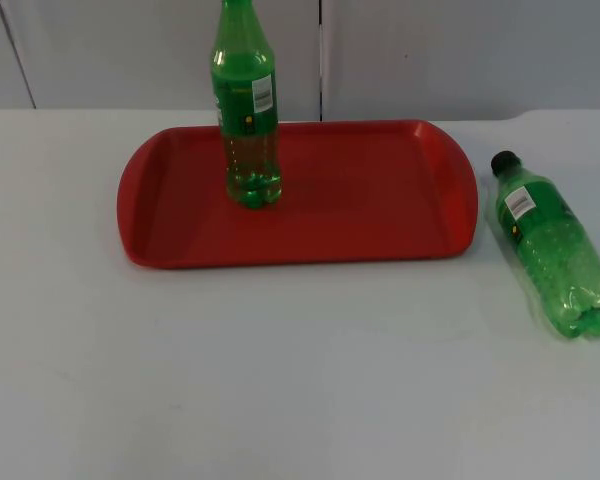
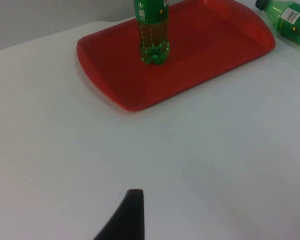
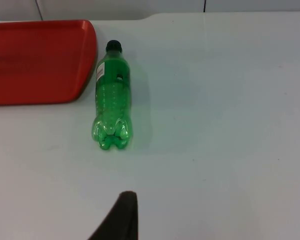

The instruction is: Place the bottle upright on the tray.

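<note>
A red tray (image 1: 380, 205) lies across the back middle of the table. One green bottle (image 1: 247, 110) stands upright on its left part, also seen as the standing bottle (image 2: 153, 35) in the left wrist view. A second green bottle (image 1: 553, 245) with a black cap lies on its side on the table just right of the tray, cap toward the wall. My right gripper (image 3: 122, 215) hangs above bare table, short of this lying bottle (image 3: 111, 100) and apart from it. My left gripper (image 2: 132, 212) is over bare table, well short of the tray (image 2: 215, 45).
The grey partition wall (image 1: 430, 50) runs close behind the tray. The lying bottle (image 2: 288, 20) rests well in from the table's right edge. White table top (image 1: 280, 380) stretches in front of the tray.
</note>
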Available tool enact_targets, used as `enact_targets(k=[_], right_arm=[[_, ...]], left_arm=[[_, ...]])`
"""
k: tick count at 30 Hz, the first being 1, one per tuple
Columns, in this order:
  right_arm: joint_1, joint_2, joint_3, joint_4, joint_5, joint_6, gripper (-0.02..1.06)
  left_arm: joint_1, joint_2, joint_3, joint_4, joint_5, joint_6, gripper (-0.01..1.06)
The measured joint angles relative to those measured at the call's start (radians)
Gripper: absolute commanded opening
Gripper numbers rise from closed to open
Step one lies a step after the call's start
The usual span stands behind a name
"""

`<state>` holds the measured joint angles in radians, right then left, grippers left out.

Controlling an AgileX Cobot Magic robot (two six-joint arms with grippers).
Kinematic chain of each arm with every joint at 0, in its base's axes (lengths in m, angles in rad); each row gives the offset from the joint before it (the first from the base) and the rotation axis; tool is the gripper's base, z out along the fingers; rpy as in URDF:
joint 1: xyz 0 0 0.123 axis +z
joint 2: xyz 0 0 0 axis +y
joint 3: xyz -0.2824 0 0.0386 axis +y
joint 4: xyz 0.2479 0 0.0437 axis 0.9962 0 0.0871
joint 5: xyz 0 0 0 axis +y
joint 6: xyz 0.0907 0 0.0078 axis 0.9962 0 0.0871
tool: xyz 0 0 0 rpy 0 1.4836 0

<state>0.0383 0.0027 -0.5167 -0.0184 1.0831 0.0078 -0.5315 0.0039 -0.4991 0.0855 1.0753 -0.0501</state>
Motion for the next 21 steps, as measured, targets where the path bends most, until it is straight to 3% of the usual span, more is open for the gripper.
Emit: enact_targets(k=[21], right_arm=[[0.0, 0.0, 0.0, 0.0, 0.0, 0.0, 0.98]], left_arm=[[0.0, 0.0, 0.0, 0.0, 0.0, 0.0, 1.05]])
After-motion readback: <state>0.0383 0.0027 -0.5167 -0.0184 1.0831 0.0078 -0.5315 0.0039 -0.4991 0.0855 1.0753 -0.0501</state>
